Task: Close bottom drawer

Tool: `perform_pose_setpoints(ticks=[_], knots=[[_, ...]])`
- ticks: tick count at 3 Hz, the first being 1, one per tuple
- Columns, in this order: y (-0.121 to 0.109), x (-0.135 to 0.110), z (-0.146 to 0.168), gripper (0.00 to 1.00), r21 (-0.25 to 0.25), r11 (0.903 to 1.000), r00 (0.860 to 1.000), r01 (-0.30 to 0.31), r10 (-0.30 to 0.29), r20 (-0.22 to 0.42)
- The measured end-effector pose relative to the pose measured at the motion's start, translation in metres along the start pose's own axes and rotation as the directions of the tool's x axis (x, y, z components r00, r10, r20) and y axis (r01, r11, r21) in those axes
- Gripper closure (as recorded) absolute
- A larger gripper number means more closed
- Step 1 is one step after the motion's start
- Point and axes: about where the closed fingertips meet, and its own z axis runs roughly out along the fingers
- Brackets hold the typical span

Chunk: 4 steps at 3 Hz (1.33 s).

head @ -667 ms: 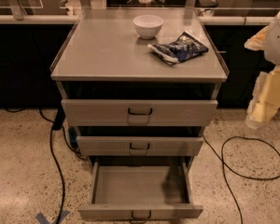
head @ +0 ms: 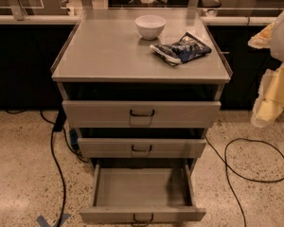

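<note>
Camera view shows the bottom drawer [head: 141, 189] pulled far out at the foot of the cabinet [head: 109, 56] while my gripper [head: 270, 96], fully open, hangs well off right, so an off-centre push could skew and jam it.

small white bowl [head: 150, 26] on top of grey-beige metal cabinet [head: 109, 51], rear centre | crinkled dark-blue snack bag [head: 181, 48] near bowl, to its right and before it | shallow bottom drawer [head: 142, 193] standing out before flat-fronted middle drawer [head: 142, 148] and taller top drawer [head: 142, 113] above | pale-wrapped pincer [head: 265, 110] right of cabinet, apart, level with top drawer | looped black cable [head: 255, 160] on speckled floor [head: 19, 164], below pincer
</note>
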Motion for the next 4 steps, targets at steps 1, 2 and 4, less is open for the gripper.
perform_pose_setpoints(ticks=[1,2,4], knots=[[-0.012,0.014,-0.003,0.00,-0.005,0.9989,0.999,-0.046,0.046,0.022],[-0.023,0.025,0.001,0.00,-0.011,0.9963,0.996,-0.085,0.085,0.021],[-0.053,0.072,0.017,0.00,0.008,0.9771,0.976,-0.213,0.213,-0.038]])
